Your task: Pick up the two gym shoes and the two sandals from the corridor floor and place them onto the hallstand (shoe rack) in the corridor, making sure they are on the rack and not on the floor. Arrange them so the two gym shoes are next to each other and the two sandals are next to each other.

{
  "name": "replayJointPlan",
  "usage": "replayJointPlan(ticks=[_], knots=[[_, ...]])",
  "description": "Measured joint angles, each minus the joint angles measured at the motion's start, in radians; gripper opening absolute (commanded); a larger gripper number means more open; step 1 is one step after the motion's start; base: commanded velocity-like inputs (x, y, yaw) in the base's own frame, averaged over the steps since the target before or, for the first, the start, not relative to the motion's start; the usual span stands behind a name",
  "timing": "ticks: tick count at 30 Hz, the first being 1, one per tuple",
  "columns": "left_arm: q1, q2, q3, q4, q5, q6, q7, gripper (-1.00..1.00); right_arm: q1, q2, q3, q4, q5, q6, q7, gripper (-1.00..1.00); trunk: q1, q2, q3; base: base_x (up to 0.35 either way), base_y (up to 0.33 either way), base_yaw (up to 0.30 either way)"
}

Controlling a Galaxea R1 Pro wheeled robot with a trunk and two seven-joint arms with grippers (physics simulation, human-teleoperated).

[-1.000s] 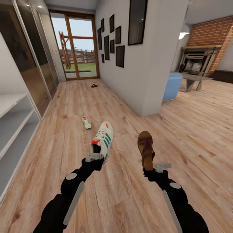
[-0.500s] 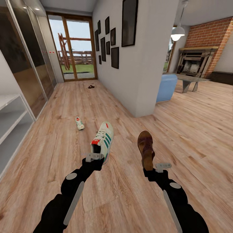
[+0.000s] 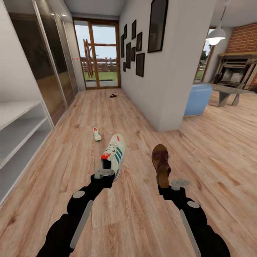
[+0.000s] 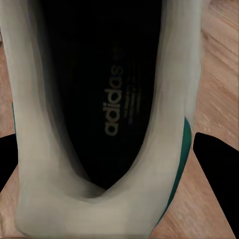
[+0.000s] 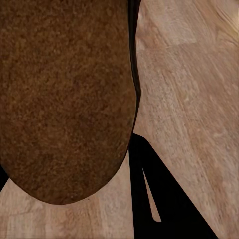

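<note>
My left gripper (image 3: 104,174) is shut on the heel of a white gym shoe (image 3: 115,154) with green stripes, held just above the corridor floor (image 3: 135,214). The left wrist view looks into that gym shoe (image 4: 114,99), with dark fingers (image 4: 215,172) on either side. Held toe-forward, a brown sandal (image 3: 160,164) has my right gripper (image 3: 170,184) shut on its heel. Up close, the sandal (image 5: 64,99) is a brown grainy surface. The other gym shoe (image 3: 96,134) lies on the floor ahead. Far down the corridor, near the glass door, lies the second sandal (image 3: 113,95).
A white open-shelved rack (image 3: 16,123) stands along the left wall; I cannot tell whether it is the hallstand. Mirrored wardrobe doors (image 3: 50,60) follow it. A wall corner (image 3: 167,89) with picture frames bounds the right side, with a blue seat (image 3: 198,99) and fireplace room beyond.
The whole view has swung sideways, so the camera moved. Both grippers hold the gym shoe and the sandal just as before.
</note>
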Motion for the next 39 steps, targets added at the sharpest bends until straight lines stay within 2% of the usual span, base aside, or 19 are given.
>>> replayJointPlan(ticks=[8, 23, 33, 39], knots=[[0.0, 0.0, 0.002, 0.001, 0.0, 0.0, -0.001, -1.0, 0.0, 0.0, 0.0, 0.001, 0.0, 0.0, 0.0, -1.0, 0.0, 0.0, 0.005, -0.022, -0.004, 0.282], [0.0, 0.0, 0.002, 0.001, 0.0, 0.0, -0.001, -1.0, 0.0, 0.0, 0.0, 0.001, 0.0, 0.0, 0.0, -1.0, 0.001, 0.0, 0.014, -0.312, 0.0, 0.282], [0.0, 0.0, 0.002, 0.001, 0.0, -0.001, -0.001, -1.0, 0.0, 0.0, 0.0, 0.001, 0.0, 0.0, 0.0, -1.0, 0.0, 0.0, 0.02, -0.074, -0.005, 0.282], [0.001, 0.0, 0.002, 0.001, 0.0, -0.002, -0.001, -1.0, 0.0, 0.0, 0.0, 0.001, 0.0, 0.0, 0.0, -1.0, 0.001, 0.0, 0.024, -0.229, -0.144, 0.282]])
